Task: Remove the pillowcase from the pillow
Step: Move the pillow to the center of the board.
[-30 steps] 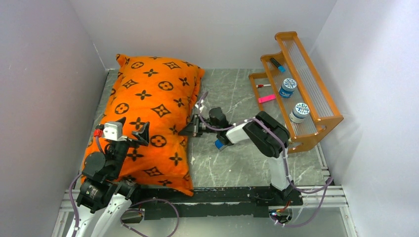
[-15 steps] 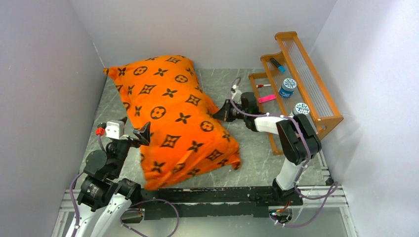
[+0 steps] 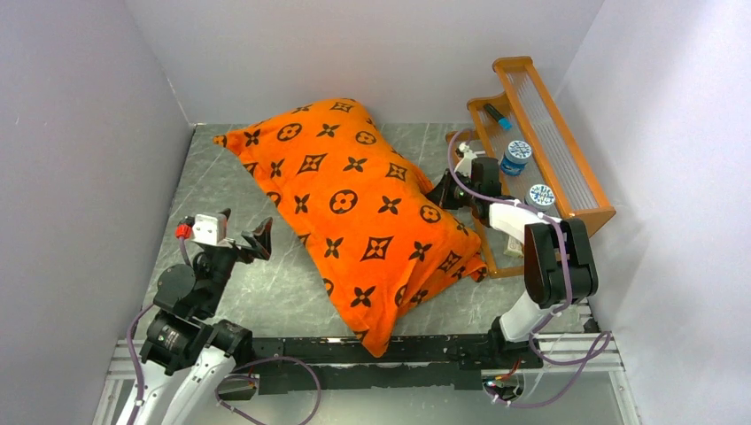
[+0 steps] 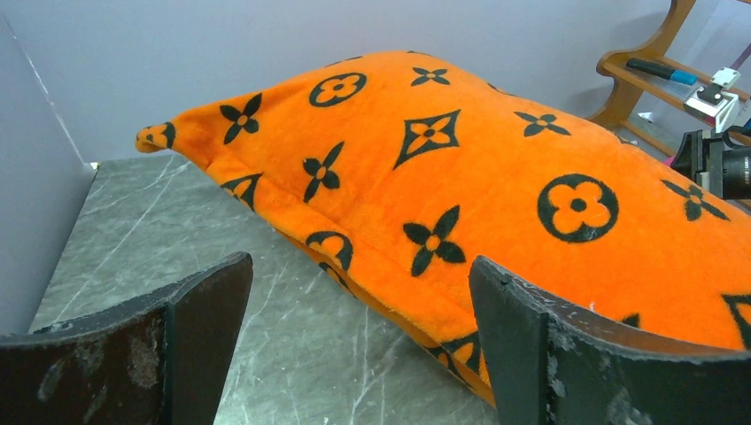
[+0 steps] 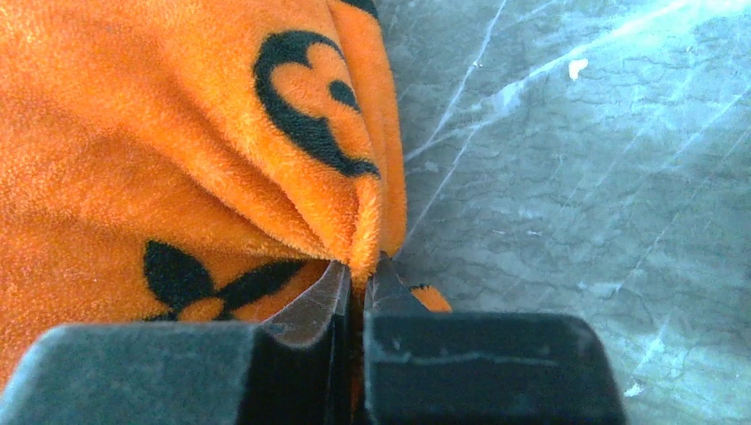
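The orange monogram pillowcase lies diagonally across centre frame on the grey table. The right gripper is clamped on its edge. The left gripper, at lower left, gapes wide and holds nothing.

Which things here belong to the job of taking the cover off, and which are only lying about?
Job: bright orange plush pillowcase with dark flower motifs; right gripper, shut on its edge; left gripper, open, apart from it.
Lying about: orange wooden shelf rack; two blue jars with white lids; black marker with blue cap.
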